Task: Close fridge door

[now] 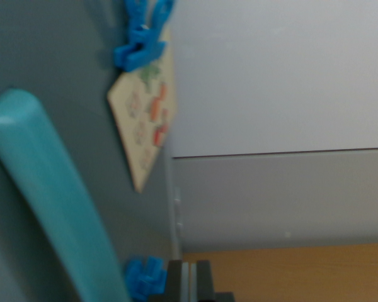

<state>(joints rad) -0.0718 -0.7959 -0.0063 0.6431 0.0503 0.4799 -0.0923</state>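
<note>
One door: grey fridge door (pixel 57 69) fills the left.
Handle: teal bar (pixel 50 195) is seen blurred, near.
Pincer: its state cannot be told.

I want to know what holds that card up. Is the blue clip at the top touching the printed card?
Touching. In the wrist view, the blue clip overlaps the top corner of the printed card with no gap, on the grey door.

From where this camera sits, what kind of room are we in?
Probably a kitchen, real or mock. A grey fridge door with a teal handle fills the wrist view's left, a printed card clipped on by a blue clip.
</note>
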